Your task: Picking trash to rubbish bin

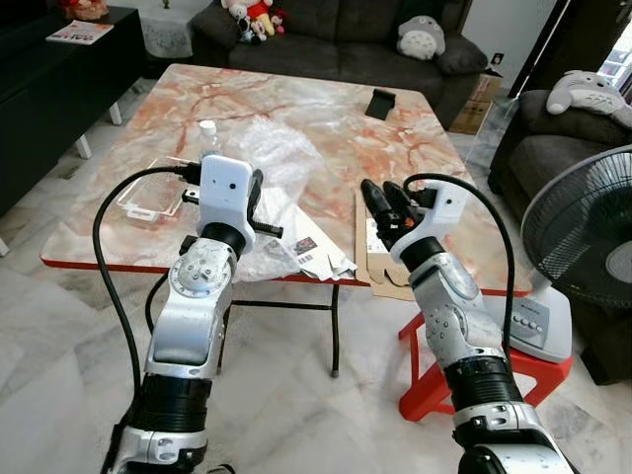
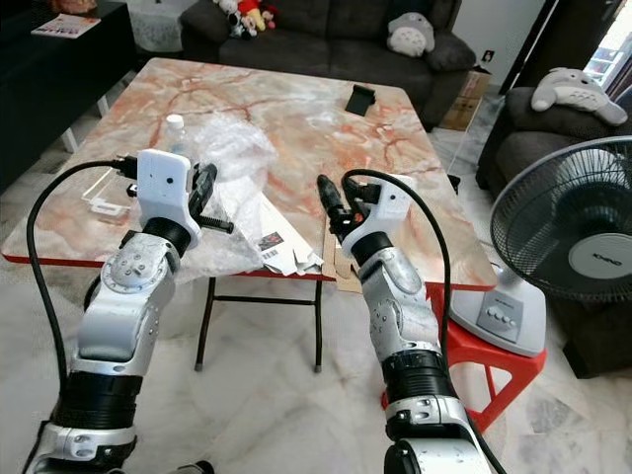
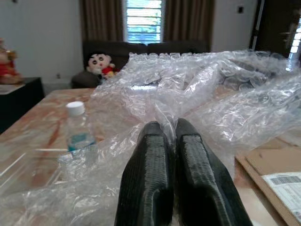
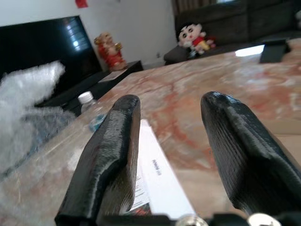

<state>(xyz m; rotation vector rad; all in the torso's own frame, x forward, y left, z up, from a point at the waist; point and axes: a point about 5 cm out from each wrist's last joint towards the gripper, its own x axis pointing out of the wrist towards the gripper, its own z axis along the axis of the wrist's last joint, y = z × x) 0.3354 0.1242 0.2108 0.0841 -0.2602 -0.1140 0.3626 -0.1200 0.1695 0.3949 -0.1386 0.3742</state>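
The left gripper (image 3: 170, 129) pinches bubble wrap (image 3: 207, 89) beside a water bottle (image 3: 77, 129); the right gripper (image 4: 171, 113) hovers spread above the table's (image 1: 415, 138) near edge.

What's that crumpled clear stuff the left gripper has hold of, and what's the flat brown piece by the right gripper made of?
The sheet pinched in the left gripper looks like bubble wrap: clear, glossy plastic film, its surface dotted with small air cells. The flat brown piece looks like matte corrugated cardboard, though its edge is too small to confirm fluting.

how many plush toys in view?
3 clear: grey one on the sofa, grey one on the armchair, and a red-shirted doll in a sofa-corner cluster that may hide more.
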